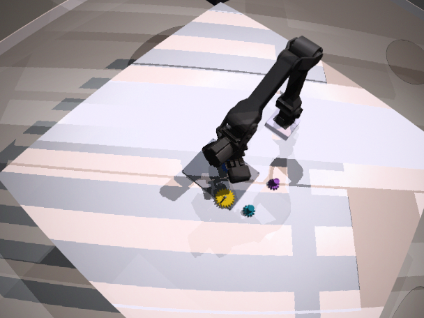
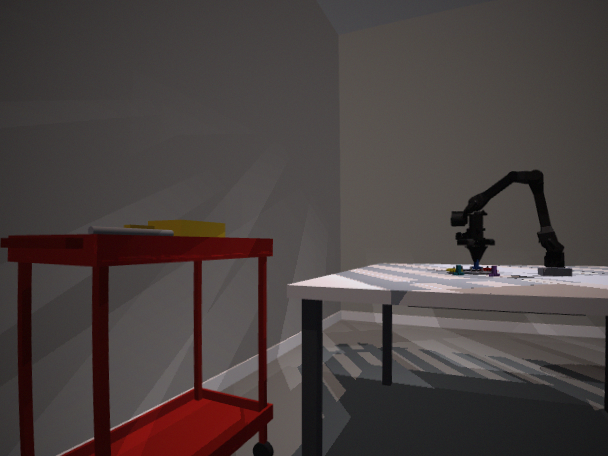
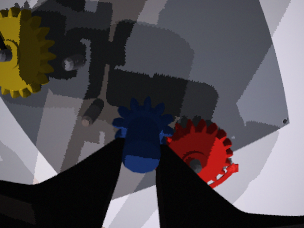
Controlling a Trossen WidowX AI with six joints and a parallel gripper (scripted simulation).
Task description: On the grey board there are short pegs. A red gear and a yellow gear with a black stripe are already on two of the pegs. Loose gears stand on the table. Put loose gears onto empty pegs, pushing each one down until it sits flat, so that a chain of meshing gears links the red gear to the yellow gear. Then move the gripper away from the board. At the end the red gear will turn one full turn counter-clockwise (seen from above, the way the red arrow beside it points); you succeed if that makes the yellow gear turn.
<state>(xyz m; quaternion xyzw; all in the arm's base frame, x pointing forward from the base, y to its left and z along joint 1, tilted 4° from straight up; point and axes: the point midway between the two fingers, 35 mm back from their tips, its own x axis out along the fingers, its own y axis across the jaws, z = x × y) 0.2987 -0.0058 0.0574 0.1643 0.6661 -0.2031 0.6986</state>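
Observation:
My gripper (image 3: 142,148) (image 2: 476,263) is shut on the knob of the blue gear (image 3: 145,117) (image 1: 224,167) and holds it low over the grey board (image 3: 250,70) (image 1: 197,167). In the wrist view the blue gear's teeth are right beside the red gear (image 3: 206,145); whether it sits on a peg is hidden. The yellow gear (image 3: 25,55) (image 1: 224,199) with its black stripe is on a peg at the board's other end. Two empty pegs, one (image 3: 92,112) nearer the blue gear and one (image 3: 74,62) nearer the yellow gear, stand between them.
A teal gear (image 1: 249,210) (image 2: 459,270) and a purple gear (image 1: 273,183) (image 2: 494,270) stand on the table outside the board, with knobs up. The arm's base (image 1: 284,129) is on the table behind the board. A red cart (image 2: 185,250) stands apart from the table.

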